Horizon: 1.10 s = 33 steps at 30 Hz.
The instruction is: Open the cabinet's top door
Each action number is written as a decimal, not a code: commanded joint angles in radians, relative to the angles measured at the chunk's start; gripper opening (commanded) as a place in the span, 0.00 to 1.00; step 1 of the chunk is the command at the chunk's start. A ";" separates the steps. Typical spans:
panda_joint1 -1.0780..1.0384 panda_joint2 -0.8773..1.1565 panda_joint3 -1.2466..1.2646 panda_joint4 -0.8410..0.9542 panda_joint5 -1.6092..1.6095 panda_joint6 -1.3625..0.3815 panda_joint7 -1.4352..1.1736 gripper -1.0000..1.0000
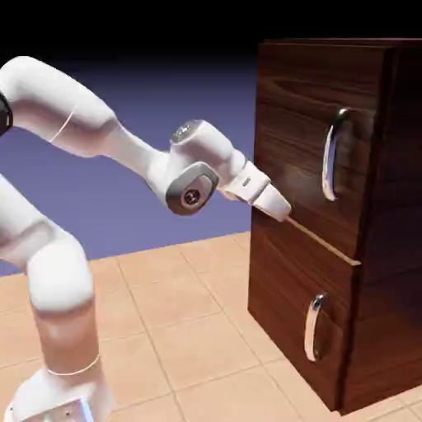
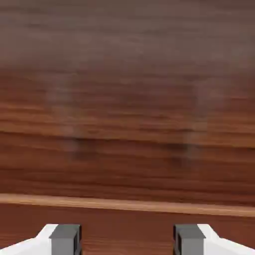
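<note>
Blue-violet backdrop is filling the upper left of the exterior view, with a tan tiled floor (image 1: 177,325) running across the bottom. White arm (image 1: 58,272) is rising from the lower left, bending over at upper left and reaching right toward center frame.

Cabinet (image 1: 396,247), dark walnut, is occupying the right third of the exterior view. Top door (image 1: 305,140) is sitting in the upper right, its long curved silver handle (image 1: 331,155) standing vertical near the right side of that panel. Lower panel (image 1: 288,317) is sitting beneath it with a smaller handle (image 1: 313,328). A thin lighter wood edge (image 1: 321,241) is showing along the seam between the two panels.

Gripper (image 1: 280,206) is pointing right and slightly down, tips sitting right at the left end of that seam, well left of the long handle. Contact with the wood can't be confirmed.

Hand view is showing dark wood grain (image 2: 127,74) filling the frame, light seam strip (image 2: 127,204) crossing near the bottom. Two grey fingertips (image 2: 64,238) are sitting at the bottom edge, spread wide apart, nothing between them. Faint finger shadows are falling on the wood above.
</note>
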 commanded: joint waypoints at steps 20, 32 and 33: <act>0.291 -0.315 -0.459 0.124 -0.870 -0.007 0.450 0.50; 0.465 -0.504 -0.735 0.198 -1.392 -0.011 0.720 0.50; 0.480 -0.520 -0.757 0.204 -1.435 -0.011 0.742 0.50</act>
